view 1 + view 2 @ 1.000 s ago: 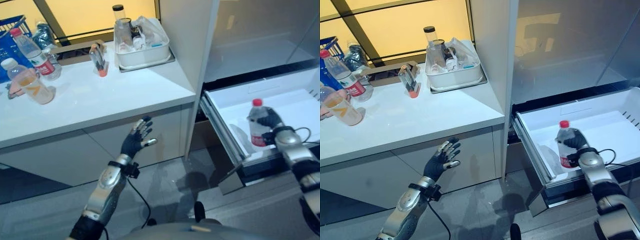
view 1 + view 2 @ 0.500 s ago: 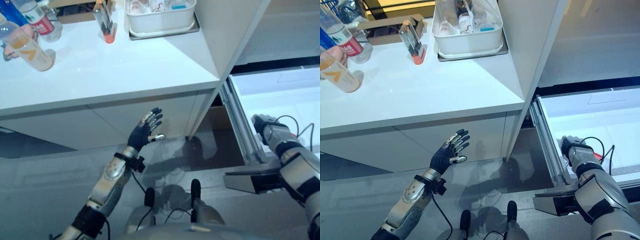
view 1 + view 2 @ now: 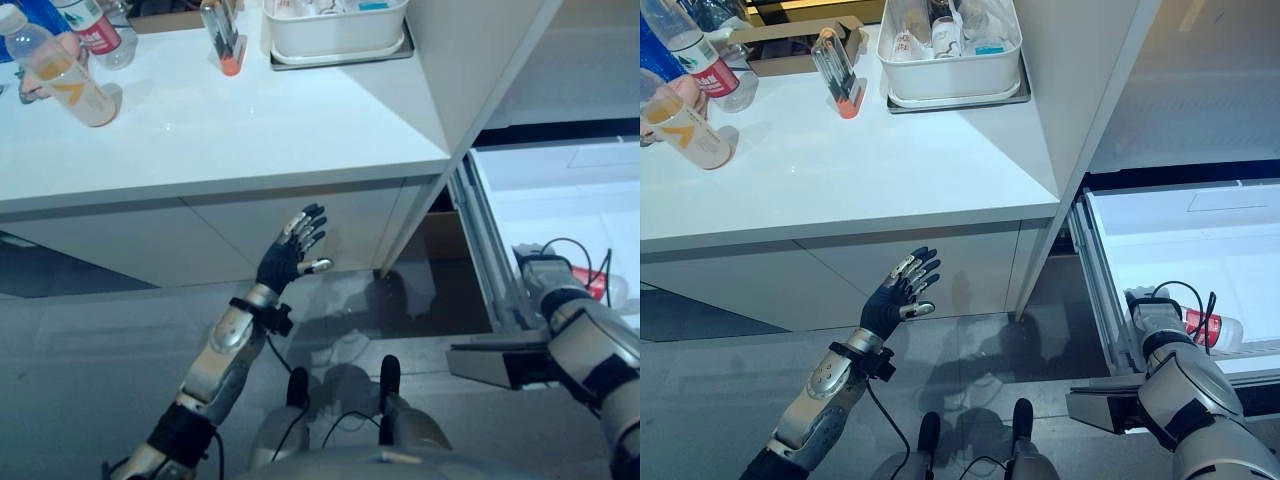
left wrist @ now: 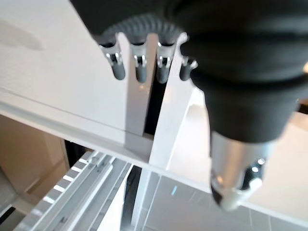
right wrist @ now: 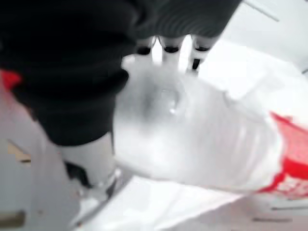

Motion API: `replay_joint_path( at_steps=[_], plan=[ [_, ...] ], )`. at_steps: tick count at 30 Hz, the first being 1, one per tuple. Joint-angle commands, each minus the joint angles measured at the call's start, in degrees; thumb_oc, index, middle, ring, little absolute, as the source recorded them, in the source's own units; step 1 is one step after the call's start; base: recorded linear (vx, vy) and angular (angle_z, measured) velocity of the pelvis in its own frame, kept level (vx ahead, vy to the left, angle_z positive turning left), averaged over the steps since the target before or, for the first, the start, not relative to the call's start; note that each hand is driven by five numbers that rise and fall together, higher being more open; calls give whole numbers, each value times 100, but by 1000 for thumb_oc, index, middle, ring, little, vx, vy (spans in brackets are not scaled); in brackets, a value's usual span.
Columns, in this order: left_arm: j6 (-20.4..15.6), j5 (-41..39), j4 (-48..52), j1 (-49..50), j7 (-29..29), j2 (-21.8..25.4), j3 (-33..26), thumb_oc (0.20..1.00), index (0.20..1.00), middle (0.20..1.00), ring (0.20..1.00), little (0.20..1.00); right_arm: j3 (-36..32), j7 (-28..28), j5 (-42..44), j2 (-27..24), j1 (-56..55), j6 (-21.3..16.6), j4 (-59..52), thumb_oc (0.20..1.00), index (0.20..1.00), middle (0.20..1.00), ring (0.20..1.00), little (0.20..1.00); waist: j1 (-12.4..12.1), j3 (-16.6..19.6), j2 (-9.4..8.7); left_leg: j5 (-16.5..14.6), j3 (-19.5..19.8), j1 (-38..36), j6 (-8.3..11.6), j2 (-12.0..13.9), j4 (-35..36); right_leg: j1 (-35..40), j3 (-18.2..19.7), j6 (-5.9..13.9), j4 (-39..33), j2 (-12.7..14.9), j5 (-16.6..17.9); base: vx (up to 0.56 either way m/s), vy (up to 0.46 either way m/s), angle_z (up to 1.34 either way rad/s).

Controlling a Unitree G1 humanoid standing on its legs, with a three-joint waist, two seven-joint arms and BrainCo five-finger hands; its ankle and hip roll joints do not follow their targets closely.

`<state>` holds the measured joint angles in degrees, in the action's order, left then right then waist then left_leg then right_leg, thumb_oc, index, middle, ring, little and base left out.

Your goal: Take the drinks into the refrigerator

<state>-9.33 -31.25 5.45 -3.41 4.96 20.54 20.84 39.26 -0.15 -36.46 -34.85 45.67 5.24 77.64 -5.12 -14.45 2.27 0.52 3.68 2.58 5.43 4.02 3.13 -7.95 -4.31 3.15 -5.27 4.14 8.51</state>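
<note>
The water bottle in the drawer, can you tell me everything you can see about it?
The water bottle is clear plastic with a red label. It lies on its side on the white floor of the pulled-out refrigerator drawer, close to the front edge. The right hand is against it: its fingers reach over the bottle's clear body and the thumb sits below. Its cap cannot be seen.

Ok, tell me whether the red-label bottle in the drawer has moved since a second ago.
Yes. The red-label bottle stood upright near the front wall of the white drawer in the right hand; now it lies on its side on the drawer floor.
</note>
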Motion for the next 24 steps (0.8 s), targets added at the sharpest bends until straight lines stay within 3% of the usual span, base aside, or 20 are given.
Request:
replay_joint_path(
  at_steps=[1,3,5,6,10,12,14,16,17,18,20,24],
  plan=[
    [-416,-100,716,-336,-35,-52,-20,1000,1000,1000,1000,1000,-114,-138,1007,1666,-32,-614,-343,1000,1000,1000,1000,1000,-235,-175,-158,34,172,369,-498,-563,-23,185,-69,302,296,342,-412,0,0,0],
    [-448,-114,712,-281,-34,-16,-94,1000,1000,1000,1000,1000,-648,-240,2072,1399,-190,-792,-643,1000,1000,1000,1000,1000,-163,-119,-221,16,153,331,-494,-554,-26,200,-55,310,284,334,-409,0,0,0],
    [-462,-114,713,-243,-34,9,-117,1000,1000,1000,1000,1000,-780,-325,2323,1264,-242,-845,-846,1000,1000,1000,1000,1000,-140,-107,-243,8,145,317,-494,-547,-22,204,-29,309,283,329,-413,0,0,0],
    [-480,-110,740,-167,-56,38,-236,1000,1000,1000,1000,1000,-1268,-507,3136,950,-473,-984,-1398,1000,1000,1000,1000,1000,-40,-89,-294,-3,112,296,-497,-538,-19,198,1,310,286,313,-407,0,0,0],
    [-497,-105,772,34,-36,121,-381,1000,1000,1000,1000,1000,-1836,-696,3729,578,-1018,-1137,-2490,1000,1000,1000,1000,1000,83,-64,-353,-39,54,236,-499,-517,-33,213,65,306,301,281,-422,-3,-1,-4],
    [-529,-107,745,163,-15,167,-534,1000,1000,1000,1000,1000,-2571,-819,4208,236,-1664,-1355,-3561,1000,1000,1000,1000,1000,232,8,-410,-83,-7,174,-509,-500,-38,235,118,303,307,253,-441,14,-12,-5],
    [-541,-113,753,206,-9,197,-560,1000,1000,1000,1000,1000,-2869,-860,4353,137,-1919,-1413,-3929,1000,1000,1000,1000,1000,262,53,-424,-98,-22,146,-513,-493,-40,258,122,303,302,248,-448,19,-11,-2],
    [-558,-122,755,304,31,213,-655,1000,1000,1000,1000,1000,-3699,-979,4917,9,-2511,-1720,-4699,1000,1000,1000,1000,1000,406,144,-446,-142,-66,75,-516,-472,-40,304,168,304,286,225,-473,40,-18,-5],
    [-558,-122,755,304,31,213,-655,1000,1000,1000,1000,1000,-3699,-979,4917,9,-2511,-1720,-4699,1000,1000,1000,1000,1000,406,144,-446,-142,-66,75,-516,-472,-40,304,168,304,286,225,-473,40,-4,-10],
    [-557,-99,726,401,54,217,-744,1000,1000,1000,1000,1000,-4329,-1024,5222,-17,-2959,-1922,-5322,1000,1000,1000,1000,1000,498,224,-453,-175,-108,18,-521,-454,-32,344,219,309,267,209,-487,31,-5,-15],
    [-548,-83,678,429,59,223,-745,1000,1000,1000,1000,1000,-4550,-1082,5312,26,-3151,-2002,-5477,1000,1000,1000,1000,1000,525,259,-453,-193,-127,-14,-521,-449,-32,368,237,310,257,203,-496,40,-8,-13],
    [-465,174,382,679,195,254,-817,1000,1000,1000,1000,1000,-5795,-1161,5687,66,-4011,-2280,-6258,1000,1000,1000,1000,1000,774,458,-469,-232,-287,-112,-529,-420,-77,387,399,318,250,170,-468,18,-5,-11]
  ],
)
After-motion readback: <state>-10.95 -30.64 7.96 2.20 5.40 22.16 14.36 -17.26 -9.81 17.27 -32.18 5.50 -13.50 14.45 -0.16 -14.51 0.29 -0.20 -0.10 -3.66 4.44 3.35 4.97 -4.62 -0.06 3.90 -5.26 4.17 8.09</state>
